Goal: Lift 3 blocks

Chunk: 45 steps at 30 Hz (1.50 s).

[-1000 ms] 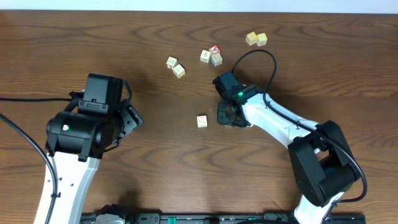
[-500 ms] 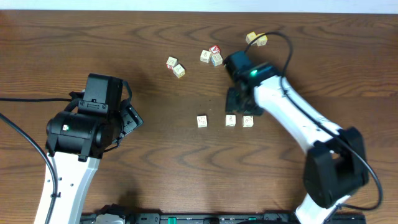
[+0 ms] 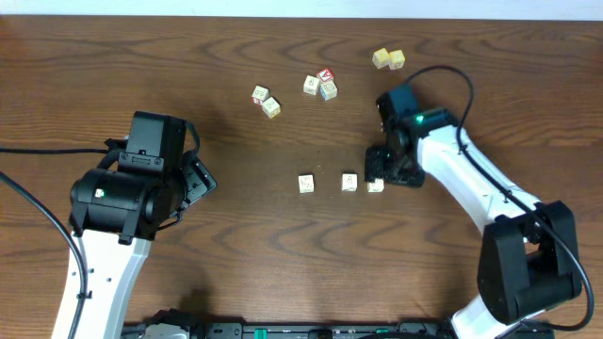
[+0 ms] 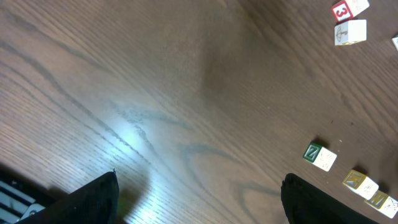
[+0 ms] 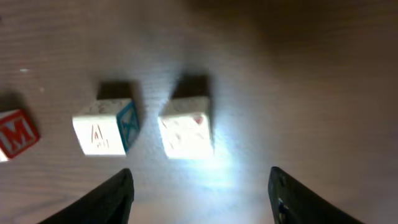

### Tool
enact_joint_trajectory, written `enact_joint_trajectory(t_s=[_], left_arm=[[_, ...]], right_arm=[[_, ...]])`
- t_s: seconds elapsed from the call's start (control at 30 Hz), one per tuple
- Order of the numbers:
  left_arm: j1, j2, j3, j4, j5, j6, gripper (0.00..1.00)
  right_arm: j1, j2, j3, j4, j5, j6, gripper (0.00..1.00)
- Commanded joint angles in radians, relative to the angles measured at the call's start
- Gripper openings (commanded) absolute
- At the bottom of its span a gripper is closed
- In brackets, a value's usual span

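Blocks (image 3: 350, 182) first, from overhead: three cream cubes lie in a row on the bench (image 3: 113, 56), all resting flat, none lifted. The right-hand block (image 3: 375, 185) sits just beside the right tool (image 3: 382, 169). That tool's body hides its own fingertips from this angle, so I cannot see whether it touches the block. The left tool (image 3: 200, 177) hangs well apart, off to the left. Other cubes (image 3: 320, 85) lie farther back, with a yellow-green pair (image 3: 388, 59) beyond them.

Left wrist: the left fingers (image 4: 102, 200) stand spread to the frame's lower corners with bare wood between them. The row shows far off at lower right, its last cube cut by the frame edge.

Right wrist: the right fingers (image 5: 118, 198) are spread wide, pinching nothing. A cream cube (image 5: 185, 127), which I take for the right-hand block, lies ahead of them, roughly centred in the gap and untouched. Glare washes out its top. A blue-sided cube (image 5: 107, 127) stands close on its left, and a red M cube (image 5: 15, 134) is cropped by the frame.

I judge the blocks light, rigid and smooth-faced, likely to twist out if caught on corners. I would grip two opposite flat faces squarely and mind the narrow gap to the neighbour.
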Motion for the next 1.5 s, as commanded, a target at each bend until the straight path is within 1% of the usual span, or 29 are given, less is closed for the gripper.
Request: enact_joint_trajectory(t_s=[0.0,0.1,0.23,0.3,0.33,0.43,0.63,0.67,0.73,0.8,0.93,1.0,1.07,1.1,1.2,1.23,1.3,1.37,1.4,1.47], left_arm=[[0.006,0.004,-0.003,-0.004,-0.016,-0.013,0.84],[0.006,0.004,-0.003,-0.003,-0.016,-0.013,0.84],[0.006,0.004,-0.003,-0.003,-0.016,-0.013,0.84],[0.006,0.004,-0.003,-0.003,-0.016,-0.013,0.84],[0.006,0.004,-0.003,-0.003,-0.016,-0.013,0.84],[0.006,0.004,-0.003,-0.003,-0.015,-0.013,0.84],[0.006,0.006,-0.003,0.001,0.042,-0.008,0.83],[0.006,0.010,-0.003,0.009,0.056,0.013,0.82],[0.006,0.026,-0.003,0.036,0.104,0.096,0.79],[0.004,0.060,-0.003,0.051,0.153,0.151,0.77],[0.000,0.128,-0.003,0.051,0.192,0.163,0.76],[0.000,0.169,-0.003,0.060,0.222,0.189,0.73],[0.000,0.215,-0.003,0.086,0.279,0.261,0.71],[-0.005,0.257,-0.003,0.114,0.327,0.319,0.70],[-0.014,0.331,-0.003,0.159,0.341,0.329,0.70],[-0.018,0.359,-0.003,0.174,0.341,0.329,0.66],[-0.025,0.412,-0.003,0.195,0.350,0.329,0.50],[-0.036,0.465,-0.003,0.210,0.379,0.329,0.38],[-0.044,0.495,-0.003,0.221,0.401,0.329,0.32],[-0.065,0.548,-0.003,0.251,0.438,0.329,0.24]], right_arm=[[0.002,0.006,-0.065,0.067,-0.053,-0.042,0.66],[0.002,0.007,-0.093,0.108,-0.029,-0.045,0.65],[0.005,0.008,-0.122,0.154,-0.016,-0.043,0.57],[0.005,0.008,-0.132,0.169,-0.011,-0.035,0.49],[0.005,0.008,-0.133,0.171,-0.005,-0.028,0.47],[0.006,0.008,-0.133,0.174,0.020,-0.009,0.45],[0.012,0.011,-0.133,0.185,0.024,0.006,0.45],[0.014,0.011,-0.133,0.185,0.024,0.013,0.45],[0.016,0.013,-0.133,0.189,0.024,0.021,0.45],[0.016,0.014,-0.133,0.190,0.024,0.021,0.45],[0.016,0.020,-0.133,0.190,0.013,0.024,0.47],[0.016,0.020,-0.133,0.196,-0.003,0.024,0.48],[0.016,0.018,-0.128,0.199,-0.023,0.024,0.50],[0.012,0.014,-0.113,0.192,-0.039,0.024,0.53],[-0.006,0.000,-0.054,0.134,-0.044,0.037,0.61],[-0.015,-0.004,-0.024,0.098,-0.043,0.043,0.62],[-0.041,-0.010,0.043,0.024,-0.043,0.043,0.63],[-0.074,-0.010,0.107,-0.051,-0.043,0.043,0.61],[-0.093,-0.010,0.134,-0.086,-0.043,0.043,0.56],[-0.124,-0.010,0.157,-0.123,-0.044,0.042,0.43]])
